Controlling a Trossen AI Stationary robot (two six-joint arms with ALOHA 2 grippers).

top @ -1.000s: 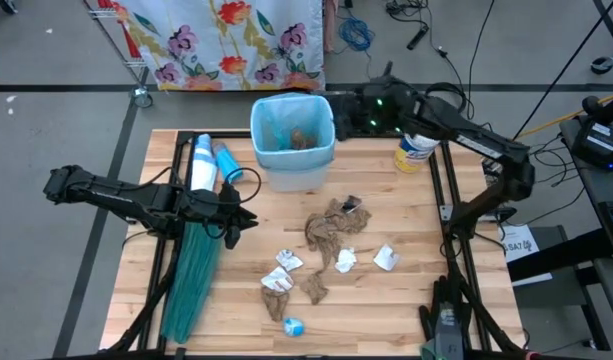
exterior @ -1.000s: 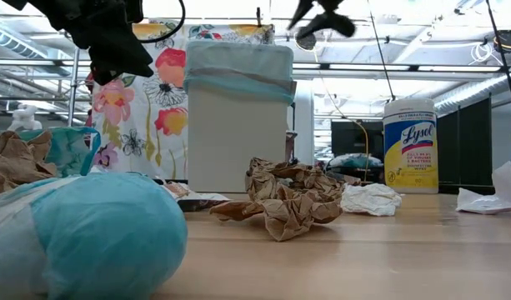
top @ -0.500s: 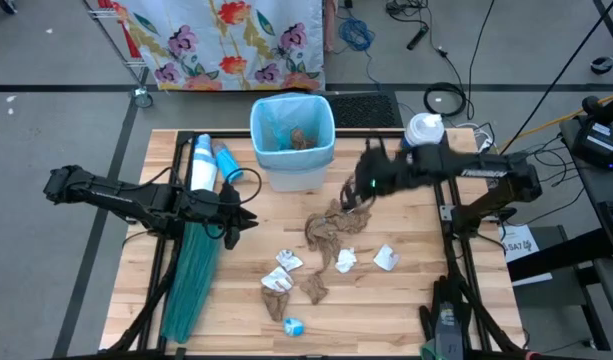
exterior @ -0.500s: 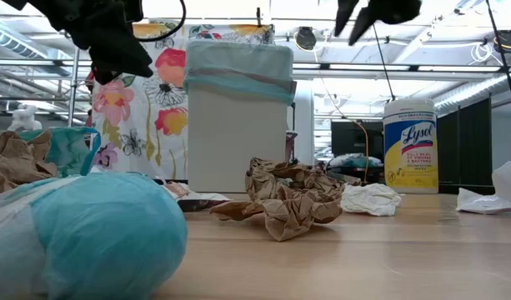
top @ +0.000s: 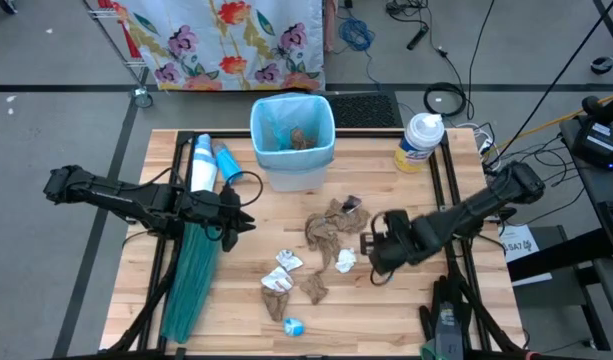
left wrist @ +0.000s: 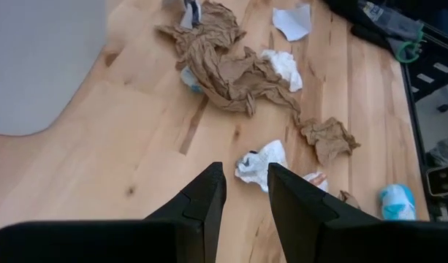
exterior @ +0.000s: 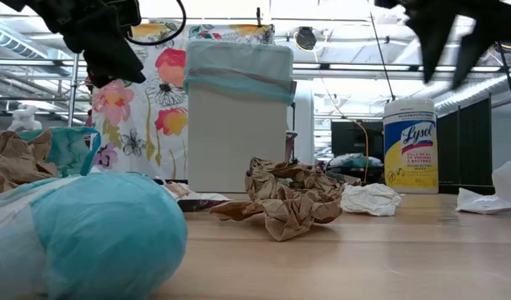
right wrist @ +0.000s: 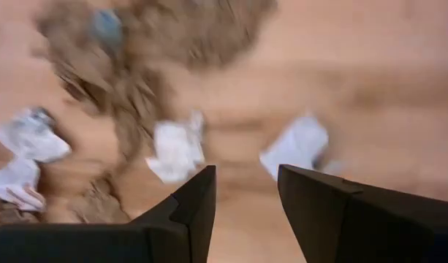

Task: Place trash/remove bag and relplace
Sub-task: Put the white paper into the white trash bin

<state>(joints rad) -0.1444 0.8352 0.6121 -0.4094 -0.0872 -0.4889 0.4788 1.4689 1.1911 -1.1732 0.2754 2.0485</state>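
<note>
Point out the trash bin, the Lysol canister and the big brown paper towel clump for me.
trash bin (top: 291, 172): high view, on its front outer wall.
Lysol canister (exterior: 409, 147): low view, on the middle of its label.
brown paper towel clump (top: 326, 228): high view, on the middle of the crumpled paper.

The left gripper (left wrist: 244, 191) shows its two dark fingers (left wrist: 202, 204) parted by a narrow gap with nothing between them, above the wooden table (left wrist: 121, 153). Just beyond the tips lies a white paper wad (left wrist: 260, 164). Farther off sprawls a large crumpled brown paper towel (left wrist: 216, 62), with another white wad (left wrist: 282, 64) touching it and a white scrap (left wrist: 292, 22) beyond. A smaller brown scrap (left wrist: 328, 138) and a blue wrapper (left wrist: 395, 201) lie apart. The pale bin wall (left wrist: 41, 66) stands close by.
</note>
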